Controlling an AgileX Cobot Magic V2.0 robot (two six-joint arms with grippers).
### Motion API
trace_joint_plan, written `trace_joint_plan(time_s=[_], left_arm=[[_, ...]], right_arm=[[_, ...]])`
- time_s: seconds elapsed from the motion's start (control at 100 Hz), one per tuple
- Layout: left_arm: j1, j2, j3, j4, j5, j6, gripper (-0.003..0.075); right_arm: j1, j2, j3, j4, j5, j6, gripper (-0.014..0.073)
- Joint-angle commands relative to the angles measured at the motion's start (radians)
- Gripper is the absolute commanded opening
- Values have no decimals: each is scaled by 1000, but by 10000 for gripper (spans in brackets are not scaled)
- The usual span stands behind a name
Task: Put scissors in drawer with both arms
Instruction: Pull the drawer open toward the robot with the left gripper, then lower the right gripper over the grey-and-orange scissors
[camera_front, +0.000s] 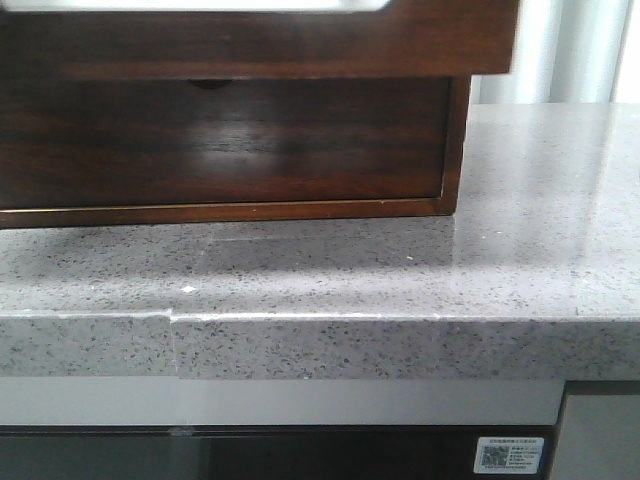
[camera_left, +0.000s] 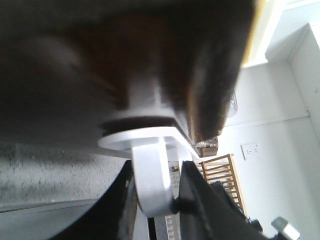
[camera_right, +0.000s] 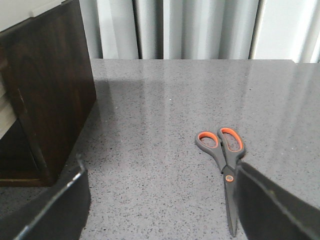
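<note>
The scissors (camera_right: 223, 161), grey with orange-lined handles, lie flat on the grey counter in the right wrist view. My right gripper (camera_right: 160, 170) is open and empty just above the counter, and its right finger (camera_right: 270, 200) is beside the blades. The dark brown drawer (camera_front: 300, 45) juts forward at the top of the front view, with the white of its cutout (camera_front: 200, 4) at the frame edge. In the left wrist view my left gripper (camera_left: 159, 170) is closed around the drawer's white handle loop (camera_left: 150, 185). Neither gripper shows in the front view.
Below the drawer is a lower dark wood drawer (camera_front: 220, 140) with a small half-round notch (camera_front: 208, 84). The cabinet's side (camera_right: 50, 90) stands left of the scissors. The grey speckled counter (camera_front: 400, 280) has a front edge near me. Curtains hang behind it.
</note>
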Motion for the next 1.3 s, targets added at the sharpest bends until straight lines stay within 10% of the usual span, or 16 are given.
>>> trace_joint_plan(time_s=[0.0,0.49,0.78,1.29], left_arm=[[-4,-89,1,22,144,80,-20],[-6,-232,48,33,98,19,0],[-6,-232,48,55,73,10,382],[-6,-338,48,268,25,-91,376]], right_arm=[[-8,16,-36,-2,-80,-4,534],[-8,16,-36,-2,-75,-4,534],[-8,16,-36,-5,-17,-4,534],[-18,182,-195,-19,147,8,534]])
